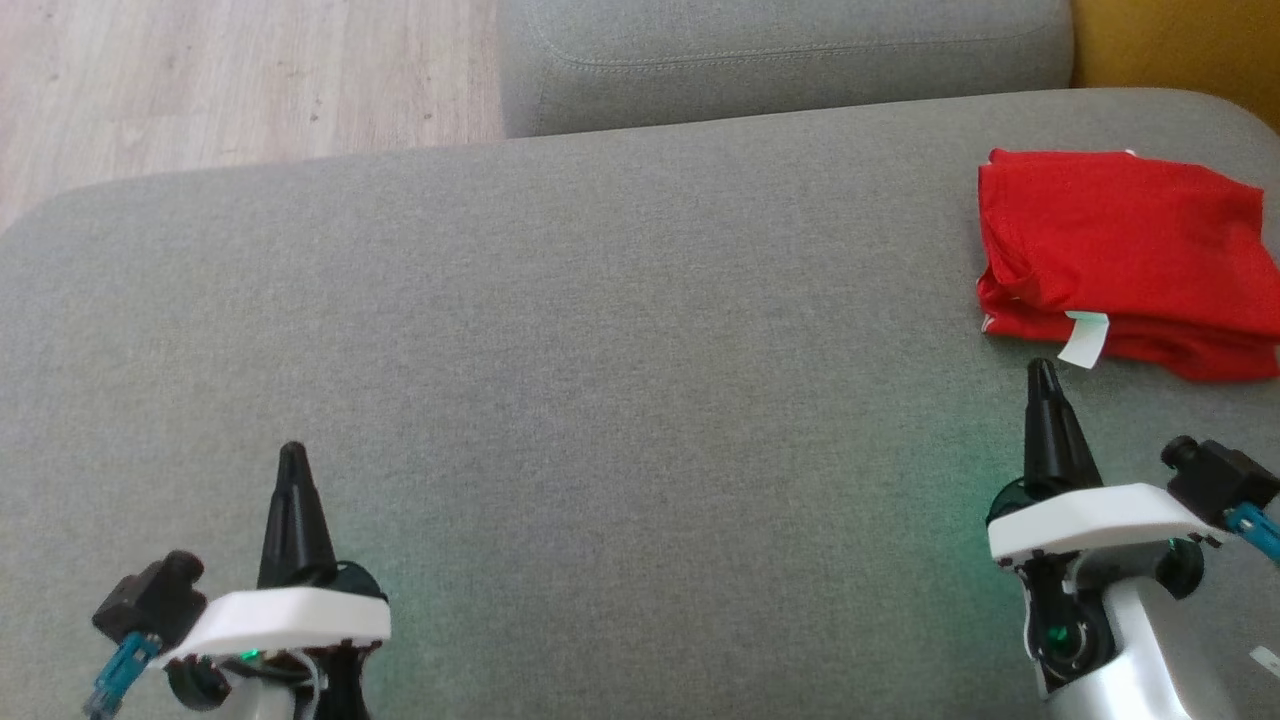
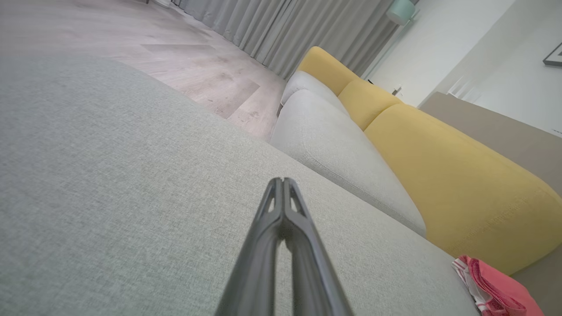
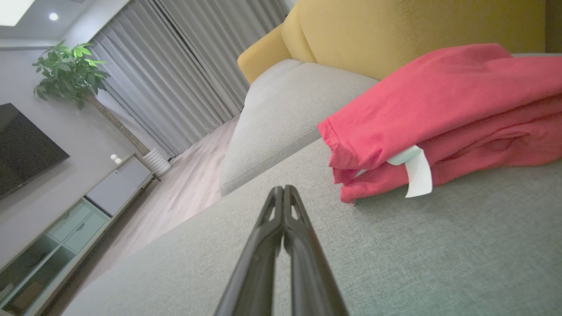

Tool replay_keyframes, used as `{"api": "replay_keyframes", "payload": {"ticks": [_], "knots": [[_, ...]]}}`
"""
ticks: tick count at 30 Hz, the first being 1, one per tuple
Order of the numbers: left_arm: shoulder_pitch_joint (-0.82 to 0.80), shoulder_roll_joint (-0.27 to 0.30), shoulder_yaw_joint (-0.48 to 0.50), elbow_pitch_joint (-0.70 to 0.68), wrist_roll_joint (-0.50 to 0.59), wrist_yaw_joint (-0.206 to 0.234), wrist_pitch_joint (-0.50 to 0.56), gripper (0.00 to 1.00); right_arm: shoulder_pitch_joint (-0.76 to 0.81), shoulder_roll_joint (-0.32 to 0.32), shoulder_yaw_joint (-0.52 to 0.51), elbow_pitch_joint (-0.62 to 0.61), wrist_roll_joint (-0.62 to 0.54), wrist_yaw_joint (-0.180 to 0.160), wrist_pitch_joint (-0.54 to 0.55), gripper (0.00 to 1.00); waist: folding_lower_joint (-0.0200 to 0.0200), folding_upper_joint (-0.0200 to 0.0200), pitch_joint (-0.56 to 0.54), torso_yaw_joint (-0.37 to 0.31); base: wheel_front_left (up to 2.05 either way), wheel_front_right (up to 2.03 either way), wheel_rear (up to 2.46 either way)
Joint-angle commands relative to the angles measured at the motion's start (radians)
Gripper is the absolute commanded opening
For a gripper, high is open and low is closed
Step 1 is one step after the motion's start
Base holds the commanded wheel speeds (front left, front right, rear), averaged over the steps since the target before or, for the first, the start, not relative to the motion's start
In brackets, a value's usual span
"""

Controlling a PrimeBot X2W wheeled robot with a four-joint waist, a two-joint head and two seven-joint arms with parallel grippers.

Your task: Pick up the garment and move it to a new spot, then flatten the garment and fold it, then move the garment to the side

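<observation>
While left gripper (image 1: 292,453) and right gripper (image 1: 1043,369) hover at lower corners, fingers pressed together, the folded garment (image 1: 1120,240), white tag (image 1: 1085,338) showing, lies upper right on the sofa (image 1: 600,330).

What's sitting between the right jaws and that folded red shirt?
Just bare grey cushion; the red garment dangles its white tag nearest, clearest in the right wrist view.

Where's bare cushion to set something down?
Free: the broad grey fabric cushion from its left edge to the folded red cloth garment, including between the left tool and right tool. Crowded: far right, where the garment lies just beyond the right tool.
</observation>
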Motion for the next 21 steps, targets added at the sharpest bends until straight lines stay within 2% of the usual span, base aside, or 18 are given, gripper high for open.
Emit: {"api": "replay_keyframes", "payload": {"ticks": [1,21], "knots": [[-0.039,0.004,0.014,-0.038,-0.018,-0.004,0.003,0.0,-0.03,-0.004,-0.002,-0.037,0.022,0.0,0.005,0.0,0.0,0.0,0.0,0.0,0.0,0.0,0.0],[-0.038,0.006,0.044,-0.042,-0.226,-0.007,0.065,0.0,-0.009,-0.004,-0.032,-0.065,0.246,0.0,0.065,0.0,0.0,0.0,-0.013,0.003,0.0,0.0,0.0]]}}
